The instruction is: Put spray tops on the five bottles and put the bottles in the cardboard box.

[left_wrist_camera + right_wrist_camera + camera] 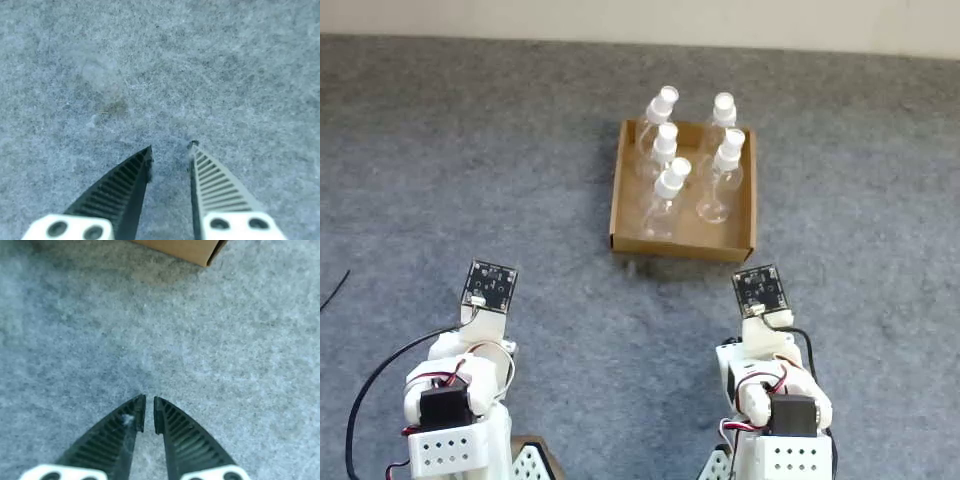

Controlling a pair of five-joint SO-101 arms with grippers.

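Left claw: your left claw (170, 149) hangs over bare grey tabletop (210, 65) with its jaws parted by a modest gap and nothing between them.
Box from the left arm: the cardboard box (682, 247) lies ahead of this arm and off to its right, well apart.
Box contents: all five bottles (664, 158) stand upright inside the box, in two loose rows running from its near wall to its far wall, three on the left and two on the right.
Spray tops: each bottle carries a white spray top (671, 181); you have no loose top or bare neck to see on the tabletop.
Long axis: the bottles are vertical, necks up, so any grip on them would come from the side or from above.
Right claw: your right claw (149, 401) is clenched to a thin slit and grasps nothing.
Box from the right arm: the box's near corner (192, 250) sits just ahead of this claw, with open tabletop between them.
Nearer arm: the right arm is clearly the closer one to the box.
Judgement: capping and boxing both look done; no further reach seems called for.
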